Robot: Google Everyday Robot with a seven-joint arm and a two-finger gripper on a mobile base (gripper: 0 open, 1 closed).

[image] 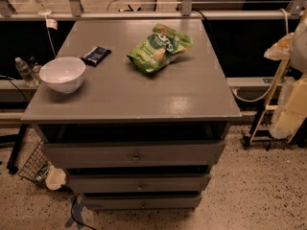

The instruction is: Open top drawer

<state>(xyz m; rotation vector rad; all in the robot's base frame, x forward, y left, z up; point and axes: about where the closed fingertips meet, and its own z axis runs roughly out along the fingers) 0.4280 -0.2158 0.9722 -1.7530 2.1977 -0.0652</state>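
1. Desk (120, 99): grey, fills centre of frame; stands on speckled floor with drawer fronts turned to lower edge of frame, so reachable from viewer's side.
2. Top drawer (96, 153): lower centre, directly under desk top, a dark gap above it. Long axis runs left to right across frame; front faces lower edge. Looks flush with the fronts beneath, so judged not yet pulled out.
3. Two lower drawer fronts (139, 182), stacked beneath, each narrower-looking.
4. Green snack bag (159, 48): lying flat on desk, upper centre, well back from front edge, clear of any pull.
5. White bowl (63, 74): upright, left side of desk.
6. Gripper (282, 49): probably the pale form at right edge, upper right, well apart from drawer and touching nothing of the desk. Released, fully open.
7. Dark packet (96, 55): flat, just beside bowl, upper left.
8. Knob (136, 157): small, metal, centre of top drawer front; only hold on offer, so likely the grasp target.
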